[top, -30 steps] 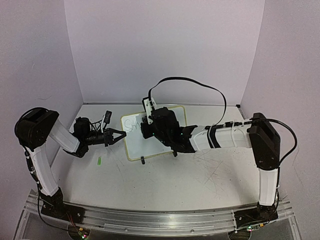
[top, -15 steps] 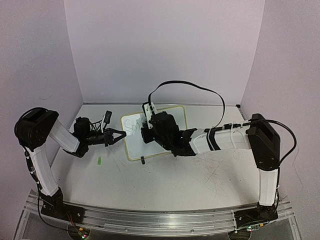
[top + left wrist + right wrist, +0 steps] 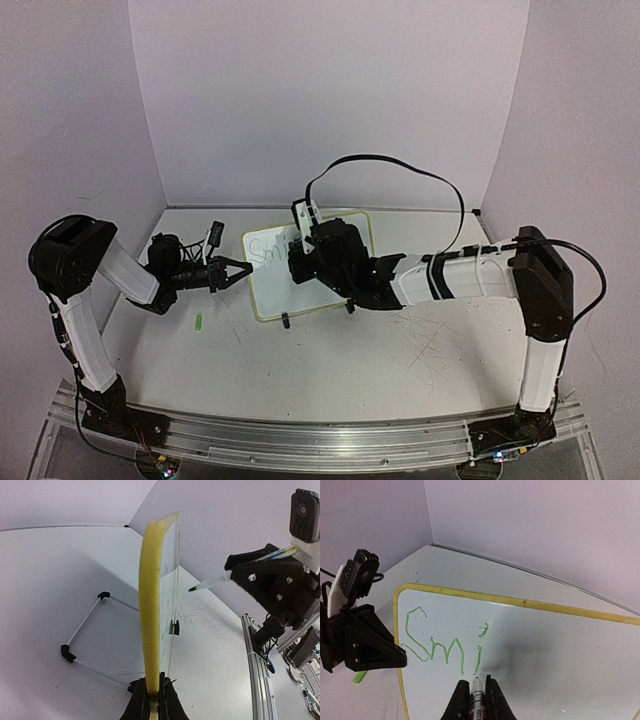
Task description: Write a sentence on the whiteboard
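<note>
The whiteboard (image 3: 265, 292) is stood on the table (image 3: 350, 370), left edge pinched by the left gripper (image 3: 238, 270). A marker (image 3: 215, 581) is clamped in the right gripper (image 3: 474, 682), tip close to the whiteboard's face. Only "Smi" of the sentence (image 3: 440, 647) is written, upper left.

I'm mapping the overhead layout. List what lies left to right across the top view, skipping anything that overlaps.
Left arm's elbow → left end effector → whiteboard → right arm's elbow.
</note>
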You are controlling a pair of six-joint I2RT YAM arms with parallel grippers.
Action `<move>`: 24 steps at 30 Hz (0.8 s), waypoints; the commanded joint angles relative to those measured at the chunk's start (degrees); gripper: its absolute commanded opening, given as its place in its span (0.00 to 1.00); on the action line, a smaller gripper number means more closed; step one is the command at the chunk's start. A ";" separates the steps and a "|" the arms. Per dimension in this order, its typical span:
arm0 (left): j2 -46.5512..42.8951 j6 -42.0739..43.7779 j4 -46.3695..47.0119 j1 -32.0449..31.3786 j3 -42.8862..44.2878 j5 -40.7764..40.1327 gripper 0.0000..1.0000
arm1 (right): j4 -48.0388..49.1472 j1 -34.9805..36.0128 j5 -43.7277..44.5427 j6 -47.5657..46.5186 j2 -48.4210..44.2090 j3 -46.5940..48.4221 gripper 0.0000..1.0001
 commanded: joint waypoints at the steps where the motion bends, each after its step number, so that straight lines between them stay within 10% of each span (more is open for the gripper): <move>1: -0.39 3.35 -2.62 -1.02 0.82 -0.35 0.00 | 3.03 -1.75 -1.45 1.52 -3.79 0.46 0.00; 24: -0.66 3.73 -3.22 -1.10 0.73 -0.64 0.00 | 3.39 -2.15 1.11 -2.78 1.57 6.38 0.00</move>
